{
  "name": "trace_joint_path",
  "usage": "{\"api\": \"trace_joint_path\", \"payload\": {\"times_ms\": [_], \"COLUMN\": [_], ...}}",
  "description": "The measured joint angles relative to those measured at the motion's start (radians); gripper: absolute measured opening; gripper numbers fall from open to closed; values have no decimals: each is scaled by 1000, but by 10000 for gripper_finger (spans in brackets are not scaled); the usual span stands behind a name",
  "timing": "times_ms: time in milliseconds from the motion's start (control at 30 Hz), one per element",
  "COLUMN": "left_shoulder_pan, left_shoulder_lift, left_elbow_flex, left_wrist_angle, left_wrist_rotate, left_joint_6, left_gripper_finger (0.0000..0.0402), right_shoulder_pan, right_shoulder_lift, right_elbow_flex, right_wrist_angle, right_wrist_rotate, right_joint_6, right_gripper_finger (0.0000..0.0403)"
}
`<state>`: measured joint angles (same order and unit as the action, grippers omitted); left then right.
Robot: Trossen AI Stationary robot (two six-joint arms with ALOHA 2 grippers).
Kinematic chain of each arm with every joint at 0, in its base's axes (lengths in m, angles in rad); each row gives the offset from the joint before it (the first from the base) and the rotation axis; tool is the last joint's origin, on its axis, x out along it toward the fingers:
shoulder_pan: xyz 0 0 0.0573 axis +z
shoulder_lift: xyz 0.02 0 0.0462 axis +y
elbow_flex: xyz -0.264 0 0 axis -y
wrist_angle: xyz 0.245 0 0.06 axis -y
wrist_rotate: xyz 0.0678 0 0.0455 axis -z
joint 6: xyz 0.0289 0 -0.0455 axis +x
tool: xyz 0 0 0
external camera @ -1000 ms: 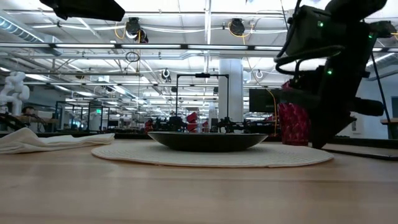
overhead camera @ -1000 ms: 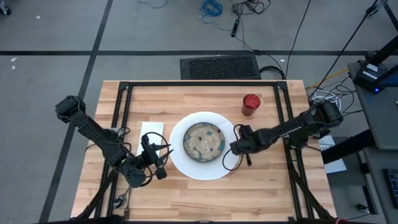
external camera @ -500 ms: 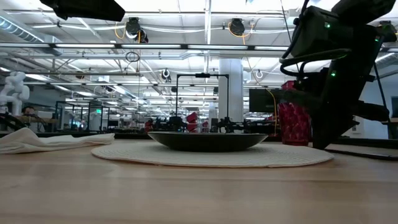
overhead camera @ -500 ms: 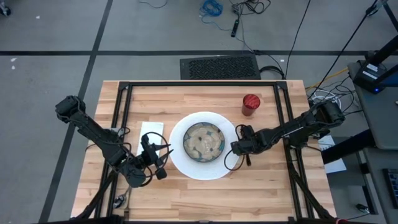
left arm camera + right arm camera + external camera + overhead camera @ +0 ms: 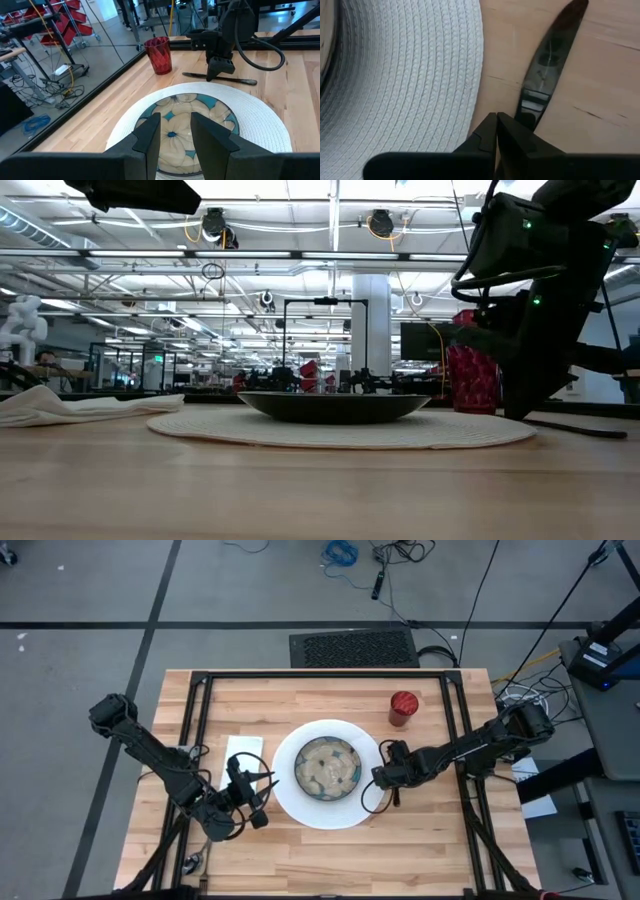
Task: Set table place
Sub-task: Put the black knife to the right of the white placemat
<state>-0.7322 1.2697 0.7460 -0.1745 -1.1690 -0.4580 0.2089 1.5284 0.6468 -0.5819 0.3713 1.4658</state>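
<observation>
Thin, stiff, slick-looking knife (image 5: 547, 60) lying flat beside plate (image 5: 415, 75); best pinched at handle, right gripper (image 5: 496, 131) pressed together, empty, touching it.

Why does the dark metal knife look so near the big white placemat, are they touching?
Apart. Right wrist view shows bare wood between dark metal knife and big white placemat.

High cam looked straight down over whole surface (image 5: 330, 850). Low cam sat at surface level, facing across plate (image 5: 340, 430) into room. Left wrist cam looked over plate twd red cup (image 5: 158, 55). Right wrist cam was v. close on knife (image 5: 547, 60), plate rim. All shared plate.
</observation>
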Motion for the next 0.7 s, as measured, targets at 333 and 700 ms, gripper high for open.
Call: {"api": "trace_joint_path", "payload": {"times_ms": [333, 700], "left_shoulder_pan": [0, 0], "left_shoulder_lift": [0, 0], "left_elbow_flex": [0, 0], "left_wrist_angle": [0, 0], "left_wrist_rotate": [0, 19], "left_joint_6": [0, -1], "left_gripper_finger": [95, 95], "right_shoulder_pan": [29, 65], "right_shoulder_lift": [-33, -32], "right_elbow_flex": [38, 40], "right_wrist_angle": [-13, -81], "right_wrist_rotate": [-66, -92], "right_joint_6": [-9, 60], "right_gripper_finger": [0, 0]}}
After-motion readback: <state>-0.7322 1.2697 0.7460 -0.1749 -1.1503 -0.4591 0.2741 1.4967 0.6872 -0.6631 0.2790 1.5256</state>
